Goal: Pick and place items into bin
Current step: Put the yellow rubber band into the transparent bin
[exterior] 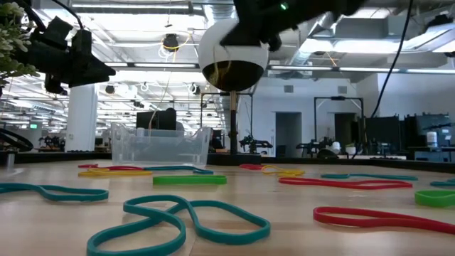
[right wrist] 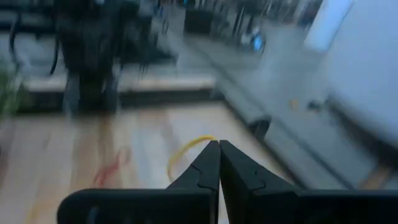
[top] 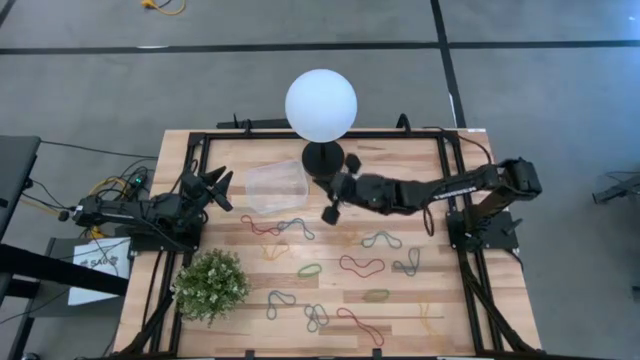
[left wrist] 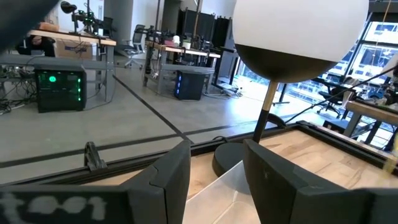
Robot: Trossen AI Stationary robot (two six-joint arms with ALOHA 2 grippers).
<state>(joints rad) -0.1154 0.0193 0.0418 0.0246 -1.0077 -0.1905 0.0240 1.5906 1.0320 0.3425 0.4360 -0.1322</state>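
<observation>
Many rubber bands lie flat on the wooden table, among them a red one [top: 262, 228], a teal one [top: 381, 240] and a green one [exterior: 189, 180]. The clear bin [top: 277, 187] stands on the table at the far middle, beside the lamp's black base. My right gripper [top: 331, 210] hangs above the table just right of the bin, shut on a yellow rubber band [right wrist: 184, 151]. My left gripper [top: 222, 186] waits open at the table's left edge, and the bin [left wrist: 230, 186] shows beyond its fingers. My right gripper pinches the yellow rubber band between its two fingertips at one end of the loop [right wrist: 205, 140]. The fingers come nearly level from the table's right side. The loop curves away slack from the fingertips, lifted clear of the table [exterior: 226, 71].
A white globe lamp [top: 321, 105] on a black base [top: 322, 158] stands close behind my right gripper. A green leafy plant [top: 211, 285] sits at the near left. A black frame [top: 300, 133] rims the table.
</observation>
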